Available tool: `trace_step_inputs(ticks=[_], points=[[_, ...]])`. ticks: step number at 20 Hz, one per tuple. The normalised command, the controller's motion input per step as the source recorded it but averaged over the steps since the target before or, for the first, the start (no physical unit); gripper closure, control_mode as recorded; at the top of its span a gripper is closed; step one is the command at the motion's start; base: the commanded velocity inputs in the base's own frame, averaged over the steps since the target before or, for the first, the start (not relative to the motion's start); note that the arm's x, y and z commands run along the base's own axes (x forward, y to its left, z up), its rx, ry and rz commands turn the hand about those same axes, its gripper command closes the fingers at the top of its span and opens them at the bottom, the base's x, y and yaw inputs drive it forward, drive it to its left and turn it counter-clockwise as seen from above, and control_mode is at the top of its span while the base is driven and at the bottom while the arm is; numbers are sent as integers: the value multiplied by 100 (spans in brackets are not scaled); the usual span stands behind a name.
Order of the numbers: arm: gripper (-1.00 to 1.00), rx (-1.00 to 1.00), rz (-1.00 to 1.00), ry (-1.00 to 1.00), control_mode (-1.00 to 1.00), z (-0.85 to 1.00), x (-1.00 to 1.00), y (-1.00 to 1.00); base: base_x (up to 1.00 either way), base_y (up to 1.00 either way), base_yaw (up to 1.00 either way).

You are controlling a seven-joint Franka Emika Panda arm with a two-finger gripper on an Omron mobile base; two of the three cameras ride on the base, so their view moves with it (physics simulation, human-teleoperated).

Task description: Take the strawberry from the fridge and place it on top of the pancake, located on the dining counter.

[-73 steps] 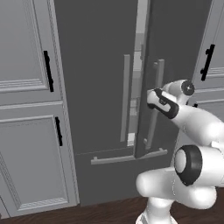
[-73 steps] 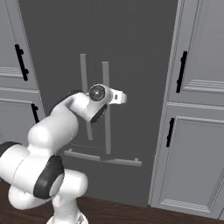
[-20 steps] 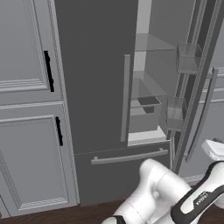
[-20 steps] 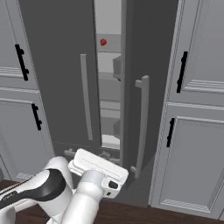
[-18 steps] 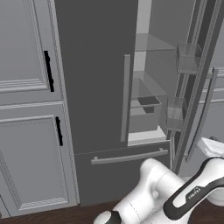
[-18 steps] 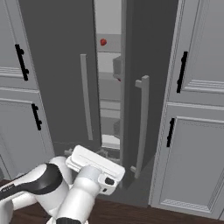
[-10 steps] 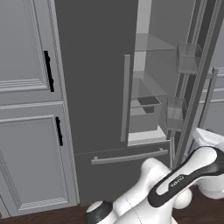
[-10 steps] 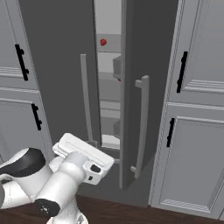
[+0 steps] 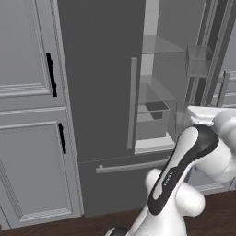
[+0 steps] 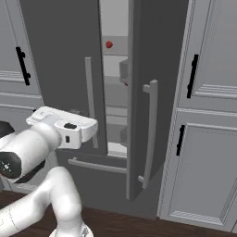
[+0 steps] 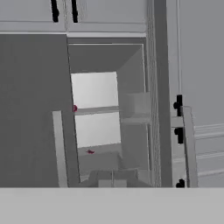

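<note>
Closed end effector (image 11: 112, 183) faces round red strawberry (image 10: 109, 45) on glass fridge (image 10: 60, 60) shelf

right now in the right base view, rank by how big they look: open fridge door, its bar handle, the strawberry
1. open fridge door
2. bar handle
3. strawberry, by far the smallest; it also sits deeper inside the fridge, so it looks smaller still.

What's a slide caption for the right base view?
Fridge right door ajar, strawberry visible on an upper shelf, arm pulled back low at left.
</note>
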Motion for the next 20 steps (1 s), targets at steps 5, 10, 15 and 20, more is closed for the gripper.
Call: trace_step_inputs(ticks=[5, 10, 15, 20], points=[[100, -8, -40, 0, -100, 0, 97, 100, 0, 0, 0], [100, 8, -36, 0, -100, -5, 61, 47, 0, 0, 0], [100, 11, -8, -5, -100, -33, 68, -6, 0, 0, 0], [100, 0, 0, -2, -100, -56, 62, -30, 0, 0, 0]])
